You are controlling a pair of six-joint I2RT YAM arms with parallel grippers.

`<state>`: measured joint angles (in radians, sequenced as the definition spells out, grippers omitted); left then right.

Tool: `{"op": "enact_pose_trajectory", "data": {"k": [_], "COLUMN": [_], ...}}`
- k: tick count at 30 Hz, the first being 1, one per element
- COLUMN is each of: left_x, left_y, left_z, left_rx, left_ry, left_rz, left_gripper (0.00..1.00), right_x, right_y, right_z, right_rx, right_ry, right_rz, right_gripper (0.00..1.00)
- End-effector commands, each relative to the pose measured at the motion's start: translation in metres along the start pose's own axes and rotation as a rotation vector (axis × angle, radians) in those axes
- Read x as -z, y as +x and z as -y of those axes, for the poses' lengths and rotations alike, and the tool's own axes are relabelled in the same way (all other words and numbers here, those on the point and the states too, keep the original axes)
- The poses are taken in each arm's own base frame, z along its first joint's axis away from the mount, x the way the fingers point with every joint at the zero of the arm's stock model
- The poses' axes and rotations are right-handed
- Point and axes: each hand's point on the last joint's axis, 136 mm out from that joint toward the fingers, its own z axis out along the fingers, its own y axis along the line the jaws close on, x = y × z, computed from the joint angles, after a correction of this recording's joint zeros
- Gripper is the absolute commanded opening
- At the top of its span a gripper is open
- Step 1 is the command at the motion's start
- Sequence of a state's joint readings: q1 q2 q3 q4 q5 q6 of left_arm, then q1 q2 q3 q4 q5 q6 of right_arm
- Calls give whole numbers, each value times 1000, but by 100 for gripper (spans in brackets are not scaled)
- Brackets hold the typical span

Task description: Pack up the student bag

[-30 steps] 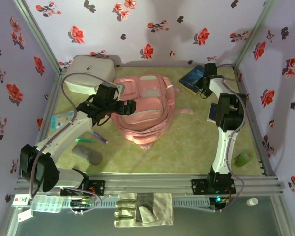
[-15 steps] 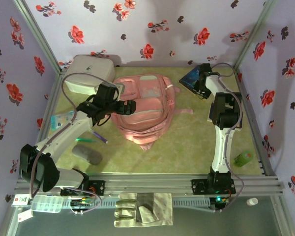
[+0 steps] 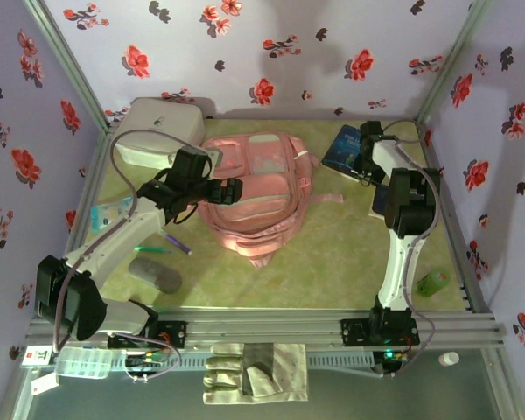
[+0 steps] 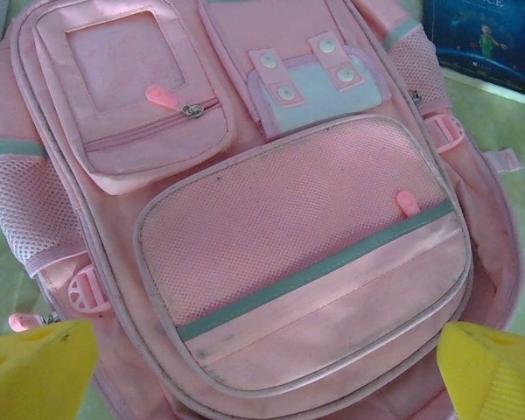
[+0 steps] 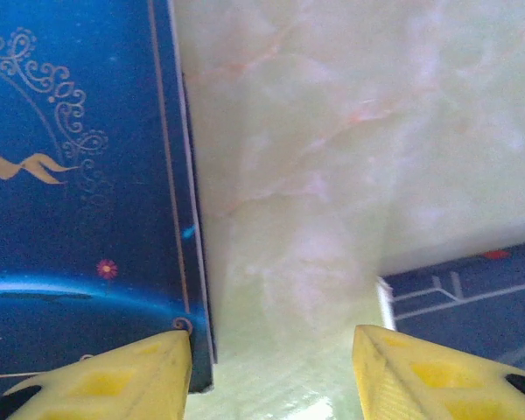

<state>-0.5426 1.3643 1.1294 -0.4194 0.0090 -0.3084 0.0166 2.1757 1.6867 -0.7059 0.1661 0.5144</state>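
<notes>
The student bag [image 3: 258,197] lies flat in the middle of the table, pink, pockets up; in the left wrist view its mesh front pocket [image 4: 289,219] sits just below the camera. My left gripper [image 3: 232,188] hovers over the bag's left side, open, its yellow fingertips [image 4: 35,367] wide apart with nothing between them. At the back right, my right gripper [image 3: 365,156] is low beside a dark blue book [image 3: 341,144]. Its jaws are open over bare table, the left fingertip [image 5: 114,381] overlapping the book's corner [image 5: 79,175].
A white-grey zip case [image 3: 157,131] stands at the back left. A clear packet [image 3: 109,213], green and purple pens [image 3: 162,247] and a grey pouch [image 3: 155,274] lie left of the bag. A second dark blue item [image 5: 472,293] lies under the right arm. A green bottle [image 3: 435,282] rests front right.
The right wrist swung slightly beside the blue book, which shifted and now sits a little flatter. The left arm and the bag have stayed still.
</notes>
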Motion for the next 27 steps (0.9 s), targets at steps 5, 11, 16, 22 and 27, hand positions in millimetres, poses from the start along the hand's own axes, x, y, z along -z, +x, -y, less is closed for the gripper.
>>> {"op": "enact_pose_trajectory", "data": {"k": [5, 11, 16, 22, 27], "left_x": [-4, -4, -3, -4, -5], "left_y": [-4, -4, -2, -1, 0], "left_z": [-1, -1, -1, -1, 0], "left_rx": [11, 22, 27, 30, 29], "left_ry": [7, 8, 9, 9, 10], "left_rz": [9, 3, -3, -7, -11], "left_gripper": [100, 100, 100, 100, 100], "right_x": [39, 24, 9, -15, -32], "right_y": [-20, -31, -39, -27, 10], "right_z": [-34, -72, -89, -90, -76], "right_rx": [93, 151, 157, 181, 232], "right_ry": [-84, -112, -133, -113, -81], "right_rz": [107, 123, 120, 52, -82], "right_gripper": [55, 56, 58, 58, 58]}}
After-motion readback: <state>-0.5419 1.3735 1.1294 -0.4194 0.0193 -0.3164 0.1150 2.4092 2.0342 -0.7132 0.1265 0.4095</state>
